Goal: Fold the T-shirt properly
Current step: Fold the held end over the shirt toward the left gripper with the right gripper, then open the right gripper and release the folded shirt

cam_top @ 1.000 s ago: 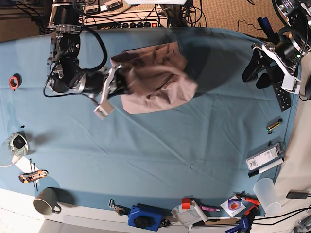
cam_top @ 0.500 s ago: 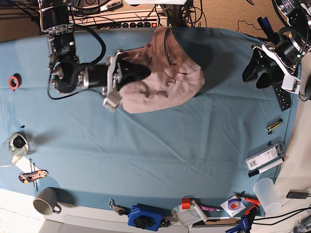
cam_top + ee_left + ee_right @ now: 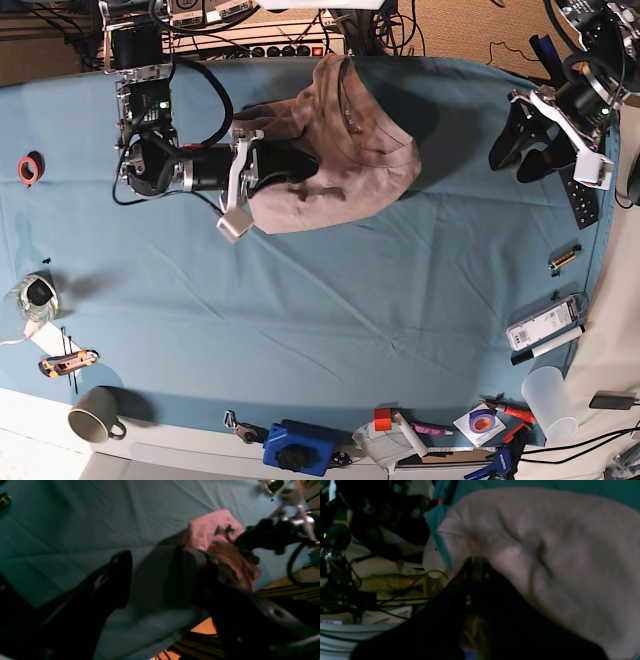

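The mauve-tan T-shirt (image 3: 350, 160) lies bunched in a heap at the back middle of the teal table cloth (image 3: 330, 310), part of it lifted towards the back edge. My right gripper (image 3: 298, 165) reaches in from the left, and in the right wrist view (image 3: 475, 563) its fingers are closed together above the shirt (image 3: 545, 542), holding nothing. My left gripper (image 3: 528, 148) hangs open and empty over the far right of the cloth, well apart from the shirt. In the left wrist view (image 3: 155, 580) its jaws stand wide, with the shirt (image 3: 212, 527) beyond them.
A power strip (image 3: 290, 45) and cables lie behind the shirt. A red tape roll (image 3: 30, 168) is at the left. A mug (image 3: 95, 415), a blue device (image 3: 298, 447) and a plastic cup (image 3: 550, 400) line the front edge. A white remote (image 3: 545, 322) lies at the right.
My right gripper moved right over the shirt, and the heap was pulled up and back towards the table's rear edge. The left gripper shifted slightly inward.
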Robot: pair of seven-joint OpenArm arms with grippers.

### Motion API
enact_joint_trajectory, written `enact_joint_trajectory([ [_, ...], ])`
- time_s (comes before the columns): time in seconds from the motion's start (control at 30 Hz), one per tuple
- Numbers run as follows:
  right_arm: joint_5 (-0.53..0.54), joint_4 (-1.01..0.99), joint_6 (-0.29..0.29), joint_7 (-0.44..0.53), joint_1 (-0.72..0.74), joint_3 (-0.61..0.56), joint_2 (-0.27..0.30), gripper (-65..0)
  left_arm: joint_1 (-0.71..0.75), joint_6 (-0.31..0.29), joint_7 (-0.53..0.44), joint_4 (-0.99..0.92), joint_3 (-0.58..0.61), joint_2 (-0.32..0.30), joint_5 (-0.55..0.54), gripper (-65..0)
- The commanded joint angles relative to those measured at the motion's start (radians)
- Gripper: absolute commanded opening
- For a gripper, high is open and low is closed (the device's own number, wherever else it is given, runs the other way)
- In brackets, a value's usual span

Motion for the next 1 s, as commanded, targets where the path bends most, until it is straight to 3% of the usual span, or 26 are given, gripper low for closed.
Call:
enact_joint_trajectory([
  [0.0, -0.002, -0.006, 0.0, 0.017, 0.016, 0.003, 0.002, -65.0, 0.0, -0.003, -0.021, 0.017, -0.006, -0.01, -0.022, -31.5],
  [0.23, -0.13, -0.105, 0.0, 0.017, 0.017, 0.004, -0.011, -65.0, 0.0, -0.004, -0.023, 0.017, -0.006, -0.01, -0.016, -31.5],
  [0.37, -0.191, -0.108, 0.0, 0.017, 0.019, 0.004, -0.011, -65.0, 0.0, -0.003, -0.035, 0.017, -0.006, -0.011, 0.046, -31.5],
  [0.47, -0.185, -0.106, 0.0, 0.017, 0.027, 0.004, -0.011, -65.0, 0.0, -0.003, -0.071, 0.017, -0.006, -0.011, 0.106, -31.5],
  [0.6, -0.088, -0.063, 0.0, 0.017, 0.033, 0.018, -0.012, -65.0, 0.001, 0.034, -0.079, 0.017, -0.006, -0.027, 0.176, -31.7],
  [0.7, -0.085, 0.03, 0.0, 0.017, 0.032, 0.067, -0.012, -65.0, 0.0, 0.063, -0.08, 0.017, -0.006, -0.038, 0.242, -42.0],
  [0.83, -0.098, 0.176, 0.0, 0.017, 0.032, 0.174, -0.011, -65.0, 0.001, 0.097, -0.156, 0.017, -0.006, -0.04, 0.358, -65.0],
  [0.97, -0.143, 0.22, 0.0, 0.017, 0.014, 0.263, -0.012, -65.0, 0.001, 0.11, -0.191, 0.017, -0.006, -0.041, 0.46, -65.0],
])
